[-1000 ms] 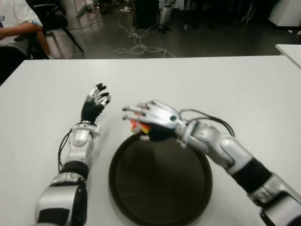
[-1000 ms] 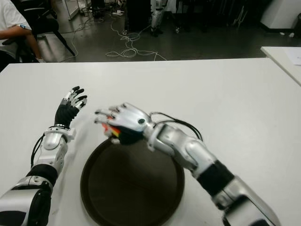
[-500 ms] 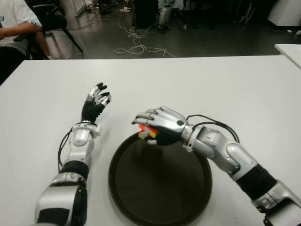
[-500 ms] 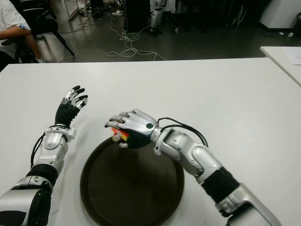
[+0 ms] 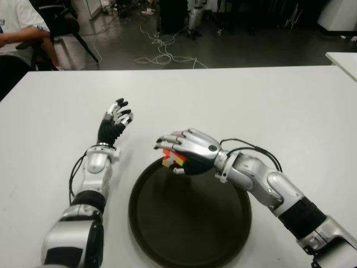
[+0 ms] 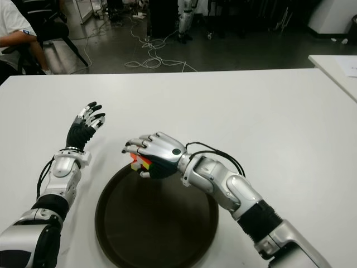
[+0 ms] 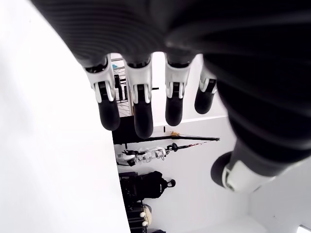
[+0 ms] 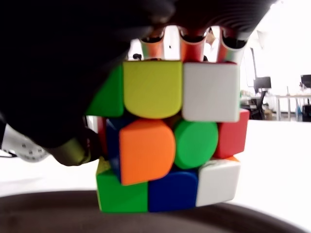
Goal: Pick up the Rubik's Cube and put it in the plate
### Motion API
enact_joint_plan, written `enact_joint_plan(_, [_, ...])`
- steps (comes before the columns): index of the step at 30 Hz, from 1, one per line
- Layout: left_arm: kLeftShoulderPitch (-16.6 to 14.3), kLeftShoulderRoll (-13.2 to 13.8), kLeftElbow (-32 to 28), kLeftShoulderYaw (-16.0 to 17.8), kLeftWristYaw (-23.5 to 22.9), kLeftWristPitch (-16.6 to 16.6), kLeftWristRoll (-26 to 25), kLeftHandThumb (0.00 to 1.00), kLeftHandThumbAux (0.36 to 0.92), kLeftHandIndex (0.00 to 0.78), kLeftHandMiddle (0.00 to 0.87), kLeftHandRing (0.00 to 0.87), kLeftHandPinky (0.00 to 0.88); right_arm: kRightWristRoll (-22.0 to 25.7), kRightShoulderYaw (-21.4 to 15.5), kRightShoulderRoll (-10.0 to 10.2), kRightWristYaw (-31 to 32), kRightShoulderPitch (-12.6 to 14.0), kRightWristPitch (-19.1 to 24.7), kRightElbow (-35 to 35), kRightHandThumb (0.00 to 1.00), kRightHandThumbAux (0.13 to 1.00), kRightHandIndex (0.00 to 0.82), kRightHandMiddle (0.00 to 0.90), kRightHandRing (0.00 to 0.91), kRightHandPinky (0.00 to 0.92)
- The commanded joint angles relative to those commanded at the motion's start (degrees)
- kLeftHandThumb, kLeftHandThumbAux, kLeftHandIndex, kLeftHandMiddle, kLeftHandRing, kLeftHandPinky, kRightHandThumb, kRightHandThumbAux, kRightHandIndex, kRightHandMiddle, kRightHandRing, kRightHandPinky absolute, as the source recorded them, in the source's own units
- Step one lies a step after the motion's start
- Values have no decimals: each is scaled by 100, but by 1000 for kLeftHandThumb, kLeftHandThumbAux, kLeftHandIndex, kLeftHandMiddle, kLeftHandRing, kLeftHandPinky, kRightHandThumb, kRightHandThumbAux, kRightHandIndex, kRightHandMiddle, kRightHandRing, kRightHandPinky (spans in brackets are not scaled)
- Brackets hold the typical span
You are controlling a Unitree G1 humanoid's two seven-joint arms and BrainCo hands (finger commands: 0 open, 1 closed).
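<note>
right hand (image 5: 187,151): silver-and-black multi-finger robot hand, palm down, fingers curled over the multicoloured Rubik's Cube (image 5: 170,158) and gripping it from above

cube is held over the far-left rim of the round dark brown plate (image 5: 223,234), just above it; can't tell from the eye views if it touches the rim. right wrist view shows the cube (image 8: 170,141) clamped under the fingers, with the plate's dark surface directly under its bottom edge. faces visible there: yellow, white, orange, green, blue and red tiles, layers slightly twisted out of line

right forearm runs from the lower right corner diagonally across the plate's right side, black cables looping off the wrist

left hand (image 5: 113,121): black-and-silver robot hand, shows left of the plate and the cube, well apart from both, over the white bench (image 5: 268,106). fingers extended and relaxed, holding nothing; left wrist view confirms straight fingers (image 7: 138,104), nothing between them and the thumb. can't tell if it touches the bench

plate sits on the bench near the robot, nothing lying inside it

background: dark floor with a tangle of white cables (image 5: 162,53), a seated person in a white shirt (image 5: 14,25) at top left beside a black chair, corner of another white table at far right
</note>
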Motion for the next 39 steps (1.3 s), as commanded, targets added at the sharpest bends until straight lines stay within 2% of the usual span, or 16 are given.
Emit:
enact_joint_plan(4, [-4, -12, -5, 10, 15, 1, -11, 353, 640, 78, 158, 163, 182, 43, -39, -50, 168, -51, -35, -75, 713, 724, 416, 181, 206, 331])
enact_joint_plan(9, [-18, -16, -12, 14, 13, 35, -32, 362, 648, 74, 147, 154, 176, 58, -66, -71, 68, -1, -164, -25, 712, 726, 414, 179, 208, 329])
enact_joint_plan(15, [-26, -27, 4, 12, 44, 30, -43, 355, 646, 75, 144, 153, 180, 91, -87, -79, 157, 14, -147, 124, 698, 736, 402, 108, 123, 218])
enact_joint_plan(16, [-27, -30, 14, 12, 59, 20, -39, 356, 643, 78, 151, 158, 184, 75, -72, -90, 191, -6, -140, 180, 598, 784, 271, 69, 79, 157])
enact_joint_plan(19, [-14, -34, 30, 9, 77, -12, -30, 358, 638, 82, 158, 164, 190, 33, -26, -107, 226, -90, -181, 343, 460, 846, 112, 22, 25, 83])
enact_joint_plan(22, [5, -29, 31, -2, 88, -55, -11, 365, 638, 81, 163, 163, 179, -64, 70, -102, 145, -257, -323, 695, 327, 785, 36, 7, 8, 27])
enact_joint_plan(25, [11, -8, 8, -27, 118, -74, 30, 363, 640, 80, 166, 159, 161, -164, 155, -82, -86, -335, -474, 1020, 206, 698, 11, 2, 2, 8])
enact_joint_plan(30, [1, 9, 41, -47, 138, -52, 56, 365, 646, 81, 169, 158, 160, -217, 124, -128, -269, -433, -651, 1108, 61, 585, 1, 0, 0, 1])
enact_joint_plan(34, [-6, 15, 45, -39, 85, 28, 26, 375, 648, 83, 171, 163, 166, -263, 100, -152, -316, -468, -640, 1088, 12, 522, 0, 0, 0, 0])
enact_joint_plan(39, [-38, 23, 65, -33, 53, 60, 15, 378, 652, 83, 173, 161, 151, -135, 1, -126, -429, -471, -622, 1143, 2, 490, 0, 0, 0, 0])
